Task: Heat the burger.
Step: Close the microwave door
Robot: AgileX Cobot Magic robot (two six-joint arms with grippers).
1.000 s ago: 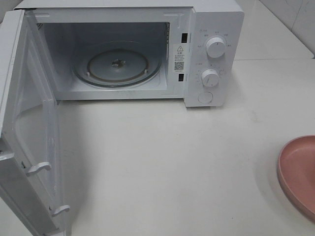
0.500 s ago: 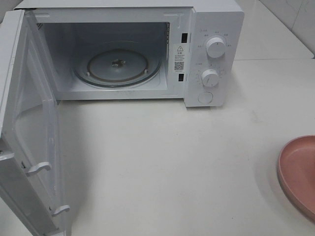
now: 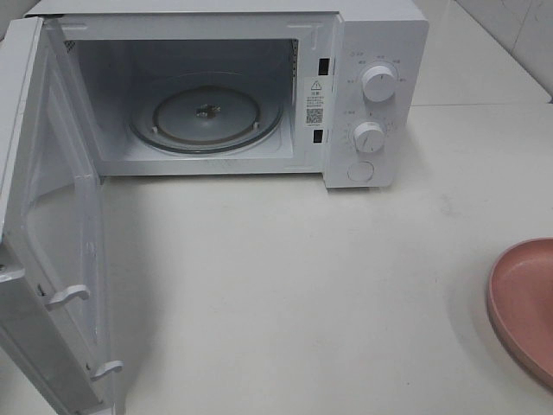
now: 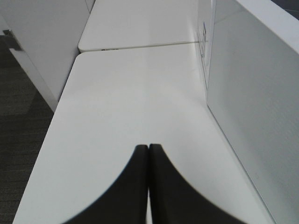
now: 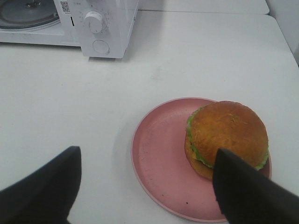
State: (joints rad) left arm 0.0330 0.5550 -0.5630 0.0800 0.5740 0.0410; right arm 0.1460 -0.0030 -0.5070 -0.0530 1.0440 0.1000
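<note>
The microwave [image 3: 216, 86] is seen with its door [image 3: 52, 225] swung wide and its glass turntable [image 3: 206, 112] bare, so loading is judged not yet done. The burger [image 5: 227, 137] is found on the pink plate [image 5: 159, 158], well apart from the microwave on the surface [image 3: 285, 285]. The right gripper [image 5: 147, 182] is held spread and empty near the plate; the left gripper [image 4: 148, 154] is clenched on nothing.
</note>
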